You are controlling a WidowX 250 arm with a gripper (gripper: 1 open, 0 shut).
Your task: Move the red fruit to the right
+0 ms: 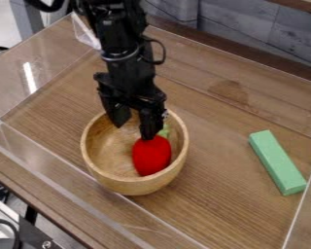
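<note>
Wooden bowl, matt; wood-grain table; clear glossy plastic walls.

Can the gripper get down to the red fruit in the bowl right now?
Probably yes. The gripper hangs open just above the red fruit, which lies exposed in the wooden bowl. Nothing covers it; only the bowl's rim could crowd the fingers.

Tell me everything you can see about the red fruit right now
The red fruit is a small, bright red, strawberry-shaped toy with a matte surface and a green leafy top. It lies inside the wooden bowl, toward its right side, leafy end pointing away from the camera. The open gripper hangs just above that leafy end and partly hides it; whether it touches the fruit is unclear.
</note>
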